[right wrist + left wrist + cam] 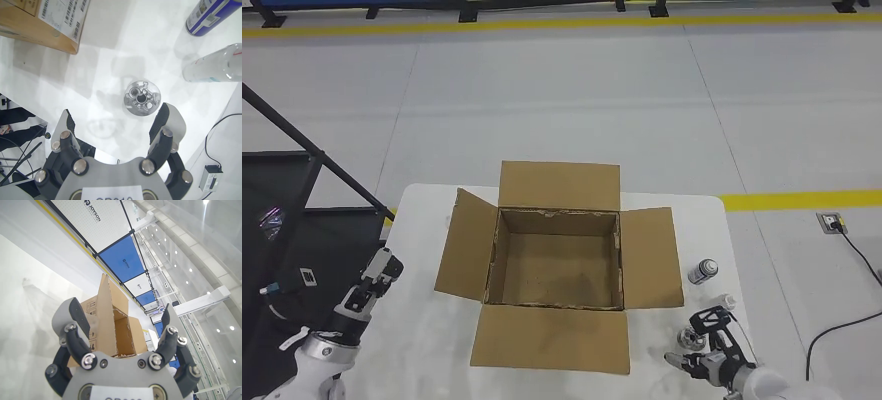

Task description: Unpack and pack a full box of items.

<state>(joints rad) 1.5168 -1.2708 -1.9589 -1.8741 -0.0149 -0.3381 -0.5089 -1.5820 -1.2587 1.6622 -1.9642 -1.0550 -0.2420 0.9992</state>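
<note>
Box first: where does it stand, and why are the flaps out?

— In the middle of the desk, upright, with all four flaps folded outward. From above, the floor of the box looks bare, so I judge the unpacking done or nearly so. Spread flaps leave the mouth free for putting things back.

And the things that belong in it?

— On the desk beside the box's right flap. A blue can and a clear bottle stand upright, near each other but apart. A round metal part lies nearer the front edge, flat, with its bore up. Spaced like that, each has room around it for a grip.

What of the right claw?

— Released, jaws spread, holding nothing. It is down at desk level by the metal part, with one finger just beside the rim. Whether it touches, I cannot tell.

And the left claw?

— Also spread and empty. It is at the desk's left edge, well apart from the box and pointed toward it. I'd guess it is there to be out of the other arm's way.
</note>
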